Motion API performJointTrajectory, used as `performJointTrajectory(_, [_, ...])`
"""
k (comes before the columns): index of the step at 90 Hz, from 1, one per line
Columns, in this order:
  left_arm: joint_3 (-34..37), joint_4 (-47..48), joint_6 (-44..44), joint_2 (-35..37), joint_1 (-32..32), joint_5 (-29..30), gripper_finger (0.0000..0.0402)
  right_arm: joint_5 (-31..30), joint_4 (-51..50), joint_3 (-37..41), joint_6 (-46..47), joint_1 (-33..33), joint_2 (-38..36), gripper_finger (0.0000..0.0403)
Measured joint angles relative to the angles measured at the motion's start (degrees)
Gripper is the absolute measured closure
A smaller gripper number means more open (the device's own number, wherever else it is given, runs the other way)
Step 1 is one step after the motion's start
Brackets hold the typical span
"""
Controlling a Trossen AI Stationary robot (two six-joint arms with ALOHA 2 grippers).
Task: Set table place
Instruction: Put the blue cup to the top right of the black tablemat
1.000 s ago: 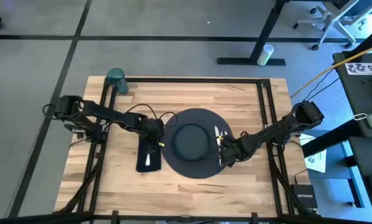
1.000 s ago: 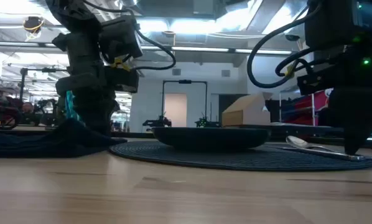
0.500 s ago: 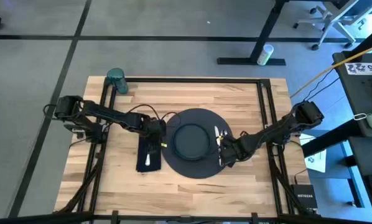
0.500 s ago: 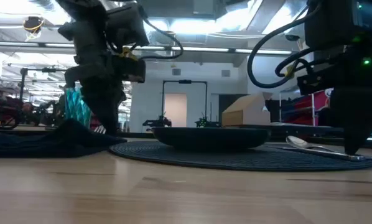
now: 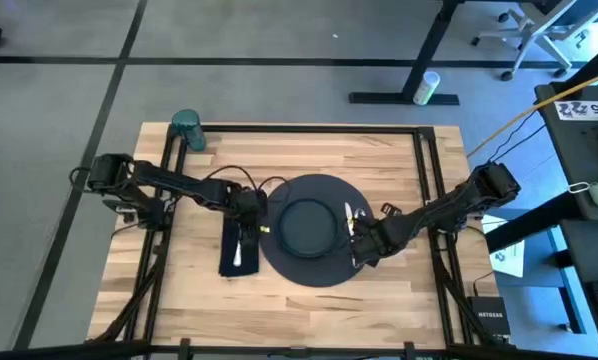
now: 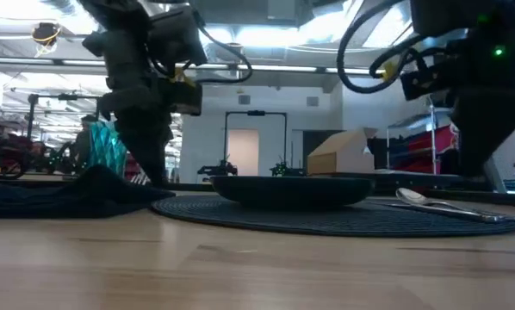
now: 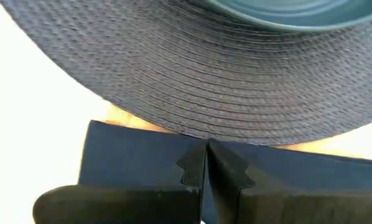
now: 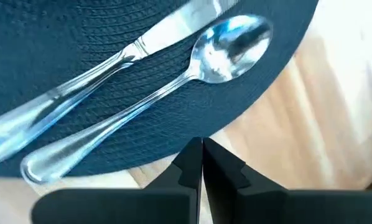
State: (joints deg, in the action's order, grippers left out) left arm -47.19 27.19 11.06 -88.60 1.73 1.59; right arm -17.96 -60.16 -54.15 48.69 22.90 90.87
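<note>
Your left pincer (image 5: 243, 225) is pinched shut with nothing in it, right over the napkin (image 5: 238, 246). The teal cup (image 5: 186, 129) stands far behind it at the table (image 5: 309, 290) corner. Your right pincer (image 5: 360, 243), also shut and empty, is much farther from the cup.

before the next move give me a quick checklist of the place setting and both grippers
1. Plate centred on charger: ok.
2. Knife and spoon lying side by side on the charger's right edge: ok.
3. Napkin flat, left of charger: ok.
4. Fork on napkin: ok.
5. Teal cup at the place: not ok, at the table's far left corner.
6. Left gripper and right gripper shut, empty: ok.
</note>
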Motion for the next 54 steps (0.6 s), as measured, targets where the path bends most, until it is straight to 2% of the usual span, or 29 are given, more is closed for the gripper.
performJointTrajectory(13, [-3.7, 4.22, 0.27, 0.03, 0.84, 0.28, 0.0401, -3.66, 0.02, -0.78, -5.53, -0.07, 0.0, 0.0403])
performJointTrajectory(34, [-10.68, 11.91, 0.33, 0.09, 2.43, 2.93, 0.0401, -8.57, -0.04, -0.81, -8.65, -0.07, 0.0, 0.0403])
performJointTrajectory(54, [-14.37, 26.67, 4.58, 0.09, 6.82, 10.99, 0.0401, -13.5, 0.07, -0.81, -13.02, -0.07, 0.0, 0.0403])
